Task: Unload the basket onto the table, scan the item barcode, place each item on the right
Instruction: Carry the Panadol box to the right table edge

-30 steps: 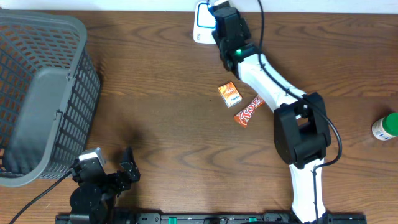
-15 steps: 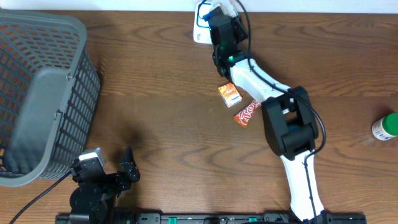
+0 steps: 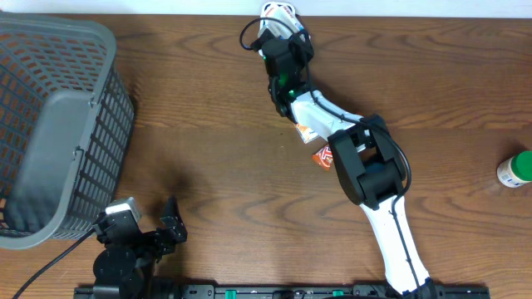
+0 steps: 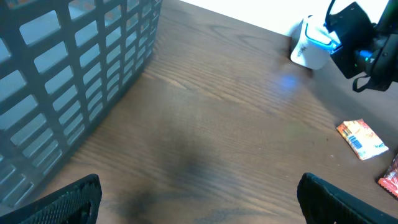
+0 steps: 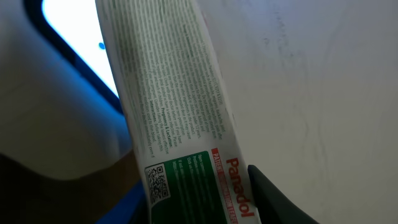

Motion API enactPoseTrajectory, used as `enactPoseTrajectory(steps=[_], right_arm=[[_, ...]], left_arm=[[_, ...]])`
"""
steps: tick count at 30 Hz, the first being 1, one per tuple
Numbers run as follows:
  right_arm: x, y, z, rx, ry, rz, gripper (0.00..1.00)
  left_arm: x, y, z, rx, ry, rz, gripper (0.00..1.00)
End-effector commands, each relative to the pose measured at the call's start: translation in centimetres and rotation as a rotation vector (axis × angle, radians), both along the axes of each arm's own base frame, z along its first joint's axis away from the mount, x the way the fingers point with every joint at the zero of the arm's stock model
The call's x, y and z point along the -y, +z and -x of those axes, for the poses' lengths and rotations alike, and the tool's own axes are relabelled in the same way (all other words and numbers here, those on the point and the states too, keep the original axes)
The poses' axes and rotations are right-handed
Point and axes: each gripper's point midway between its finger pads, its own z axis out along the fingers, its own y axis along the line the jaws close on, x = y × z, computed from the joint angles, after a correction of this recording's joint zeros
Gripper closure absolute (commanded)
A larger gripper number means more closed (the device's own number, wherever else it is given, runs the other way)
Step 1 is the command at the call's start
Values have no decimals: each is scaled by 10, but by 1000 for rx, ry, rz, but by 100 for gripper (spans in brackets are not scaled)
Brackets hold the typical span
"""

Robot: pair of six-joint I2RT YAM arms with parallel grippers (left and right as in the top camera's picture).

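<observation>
The right end effector (image 3: 279, 18) reaches to the far edge of the wooden desk (image 3: 208, 124), clamped on a Panadol box (image 5: 180, 124) held right against the barcode scanner (image 4: 308, 50). In the right wrist view the box runs down the middle of the frame at a tilt. Its fine print, a small square code and its green and red bands face the camera, and the scanner's white body and blue-lit window lie close behind it. One dark finger (image 5: 277, 196) shows at the box's lower edge.

The left end effector (image 4: 199, 183) rests at the desk's near edge with its jaws wide apart and nothing between them.

A small orange box (image 4: 362, 138) and a red candy bar (image 3: 321, 155) lie mid-desk. From overhead, both are partly covered by the outstretched right arm. A grey plastic basket (image 3: 58, 124) stands along the left side of the desk. A green-capped bottle (image 3: 515, 169) lies at the right edge, well apart from everything else.
</observation>
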Motion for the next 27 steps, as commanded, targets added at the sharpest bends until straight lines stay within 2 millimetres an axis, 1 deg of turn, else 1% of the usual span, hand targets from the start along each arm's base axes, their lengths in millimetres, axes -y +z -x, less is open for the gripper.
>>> enactPoseTrajectory(steps=[1,5,7,8,12,16,20,23,25,27], right_arm=[[1,-8,3,-12,-22,77,85],[7,11,3,47,-71,135,87],[12,22,5,68,-108,163,92],[14,25,6,69,-120,175,93],[34,47,16,99,-243,190,94],[67,73,29,127,-413,210,99],[104,96,40,129,-565,246,99],[137,110,51,119,-690,281,99],[162,119,60,124,-797,286,99],[186,124,71,123,-905,297,99]], left_arm=[[2,0,0,-1,-17,-8,2],[2,0,0,-1,-17,-8,2],[2,0,0,-1,-17,-8,2],[2,0,0,-1,-17,-8,2],[2,0,0,-1,-17,-8,2],[2,0,0,-1,-17,-8,2],[2,0,0,-1,-17,-8,2],[2,0,0,-1,-17,-8,2],[2,0,0,-1,-17,-8,2],[2,0,0,-1,-17,-8,2]])
